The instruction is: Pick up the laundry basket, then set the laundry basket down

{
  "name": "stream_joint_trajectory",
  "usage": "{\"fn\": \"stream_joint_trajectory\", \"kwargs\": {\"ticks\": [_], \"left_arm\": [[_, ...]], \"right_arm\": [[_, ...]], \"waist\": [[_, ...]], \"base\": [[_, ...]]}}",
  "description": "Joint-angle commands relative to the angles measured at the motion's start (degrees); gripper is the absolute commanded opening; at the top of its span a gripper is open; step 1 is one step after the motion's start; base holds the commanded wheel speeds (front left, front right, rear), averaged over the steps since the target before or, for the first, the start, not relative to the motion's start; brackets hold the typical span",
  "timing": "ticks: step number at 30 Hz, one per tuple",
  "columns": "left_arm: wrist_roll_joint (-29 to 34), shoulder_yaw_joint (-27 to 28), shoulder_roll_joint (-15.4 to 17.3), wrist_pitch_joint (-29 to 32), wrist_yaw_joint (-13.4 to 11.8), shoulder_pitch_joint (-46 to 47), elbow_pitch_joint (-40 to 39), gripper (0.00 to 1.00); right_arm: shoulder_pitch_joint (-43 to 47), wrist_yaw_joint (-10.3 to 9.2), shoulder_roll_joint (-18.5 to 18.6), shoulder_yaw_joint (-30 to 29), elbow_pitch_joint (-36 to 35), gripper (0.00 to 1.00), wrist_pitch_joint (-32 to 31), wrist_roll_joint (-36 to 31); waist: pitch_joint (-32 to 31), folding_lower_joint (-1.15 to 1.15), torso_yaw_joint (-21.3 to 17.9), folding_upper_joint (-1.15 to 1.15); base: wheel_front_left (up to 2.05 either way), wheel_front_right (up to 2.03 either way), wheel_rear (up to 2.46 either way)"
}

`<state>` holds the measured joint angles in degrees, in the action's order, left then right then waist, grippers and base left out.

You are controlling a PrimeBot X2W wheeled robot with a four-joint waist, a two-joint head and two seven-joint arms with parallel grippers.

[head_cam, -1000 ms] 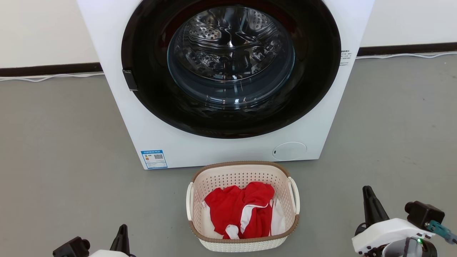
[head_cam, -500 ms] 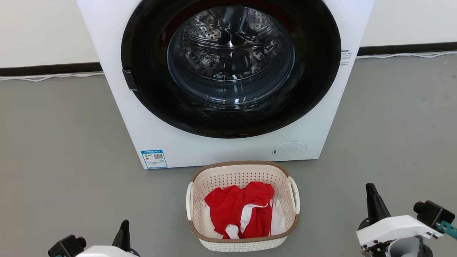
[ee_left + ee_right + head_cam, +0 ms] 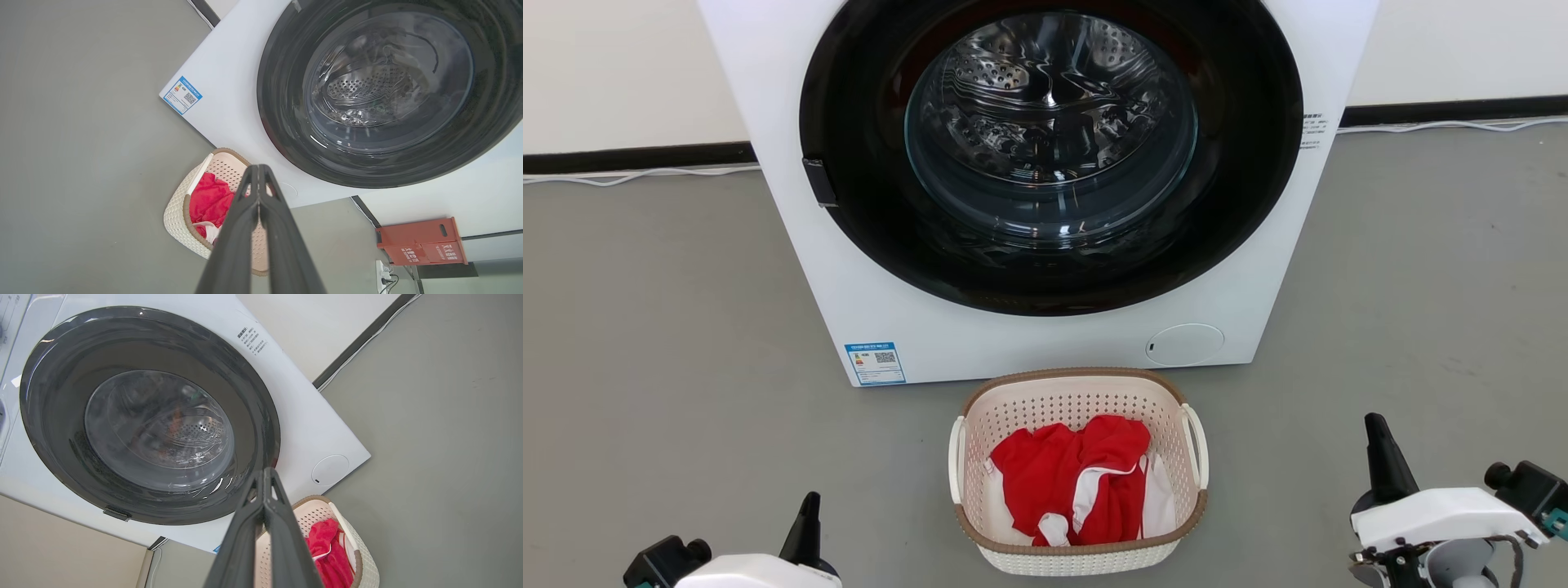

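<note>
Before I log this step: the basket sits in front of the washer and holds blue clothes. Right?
No: the clothes are red and white, not blue, as the head view shows. The basket does sit in front of the washer.

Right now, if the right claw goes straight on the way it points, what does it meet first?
Probably the washing machine, near the lower edge of its dark round door. The shut right claw points past the basket, not into it. Depth is unclear, so this is a guess.
</note>
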<state>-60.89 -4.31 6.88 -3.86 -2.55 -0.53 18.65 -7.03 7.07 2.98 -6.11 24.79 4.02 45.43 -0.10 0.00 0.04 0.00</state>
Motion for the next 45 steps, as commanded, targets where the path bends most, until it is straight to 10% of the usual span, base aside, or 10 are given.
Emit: {"fn": "stream_joint_trajectory", "kwargs": {"ticks": [1,45], "left_arm": [[-1.66,1.60,0.17,0.50,0.86,3.36,-1.85,0.00],[-22.86,8.27,-2.82,7.60,7.44,5.78,-3.80,0.00]], "right_arm": [[-0.69,0.22,0.24,0.29,-2.13,0.00,-0.65,2.31],[0.41,0.36,-0.01,-0.22,-8.32,0.00,-7.73,34.16]], "waist": [[0.01,0.00,0.00,0.00],[0.20,0.00,-0.03,0.00]], "base": [[0.00,0.00,0.00],[0.00,0.00,0.00]]}}
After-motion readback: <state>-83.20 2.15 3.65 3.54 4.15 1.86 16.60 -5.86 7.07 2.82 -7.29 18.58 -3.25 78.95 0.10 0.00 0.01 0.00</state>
